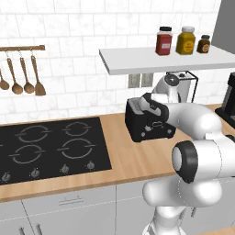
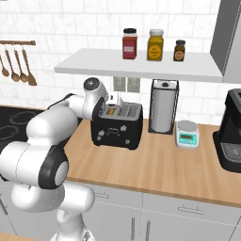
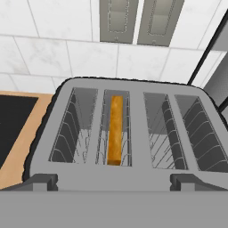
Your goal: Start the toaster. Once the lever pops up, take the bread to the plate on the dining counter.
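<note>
1. Your gripper (image 1: 153, 106) is sitting right over the front edge of the toaster (image 2: 117, 126), and its two fingers are spread wide apart with nothing between them.
2. In the hand view you are looking almost straight down into the toaster, so the toaster is lying just below and a little ahead of the gripper.
3. The toaster's top (image 3: 129, 133) is showing four slots side by side, and each slot is running away from you, front to back.
4. The bread (image 3: 115, 130) is standing on its edge in the second slot from the left in the hand view.
5. The bread's long side is running the same way as the slot, away from the gripper toward the wall.
6. The bread is looking tan with a darker brown edge, and it is sitting low in the slot, so I think it is not toasted yet.
7. I cannot see the lever clearly, so you are probably needing to reach down the front of the toaster to press it.
8. The toaster is a black box with a silver top, and it is resting on the wood counter (image 2: 160, 162) by the white tile wall (image 1: 69, 36).
9. Farther right, a paper towel stand (image 2: 163, 107) and a small scale (image 2: 187, 134) are standing well apart from your gripper.
</note>
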